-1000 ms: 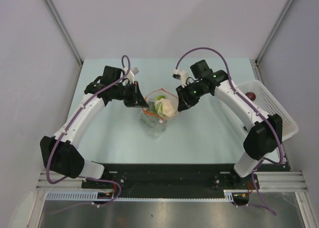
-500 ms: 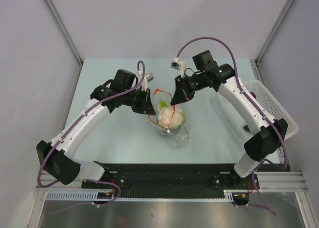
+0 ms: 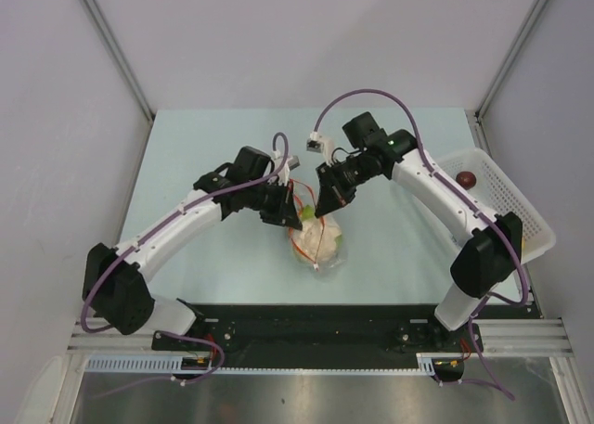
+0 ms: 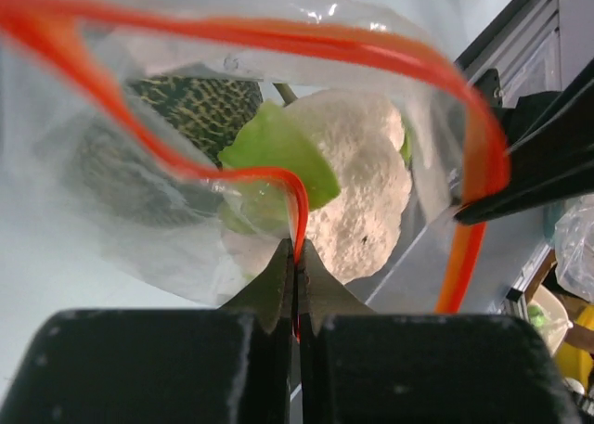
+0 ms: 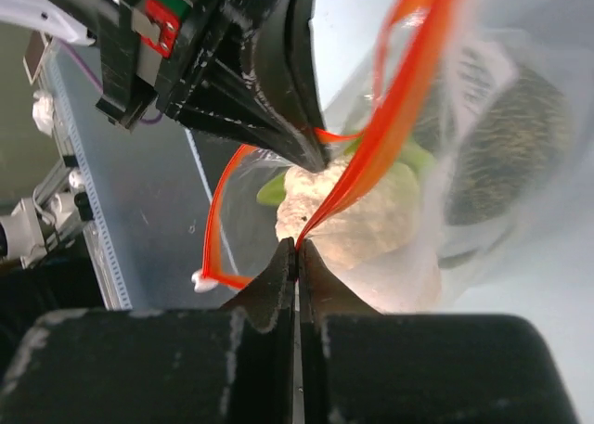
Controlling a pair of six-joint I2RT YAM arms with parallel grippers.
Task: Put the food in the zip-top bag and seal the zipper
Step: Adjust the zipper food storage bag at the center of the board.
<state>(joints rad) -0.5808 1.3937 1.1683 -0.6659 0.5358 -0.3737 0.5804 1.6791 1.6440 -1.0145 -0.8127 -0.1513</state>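
The clear zip-top bag [image 3: 318, 248] hangs between both grippers above the table's middle. Inside it are a pale cream piece [image 4: 357, 197], a lime green piece [image 4: 274, 155] and a dark green netted piece [image 4: 200, 104]. My left gripper [image 3: 289, 212] is shut on one side of the orange-red zipper [image 4: 278, 178]. My right gripper [image 3: 323, 204] is shut on the other side of the zipper [image 5: 371, 164]. The mouth is open in a loop. The left gripper's black fingers [image 5: 278, 118] show close by in the right wrist view. A dark red piece [image 3: 469, 178] lies in the white basket.
The white perforated basket [image 3: 510, 211] stands at the table's right edge. The black rail [image 3: 316, 322] with the arm bases runs along the near edge. Grey walls close in the left, right and back.
Both grippers have come closer together and nearer, with the bag hanging lower between them. The bag's mouth loop has narrowed.
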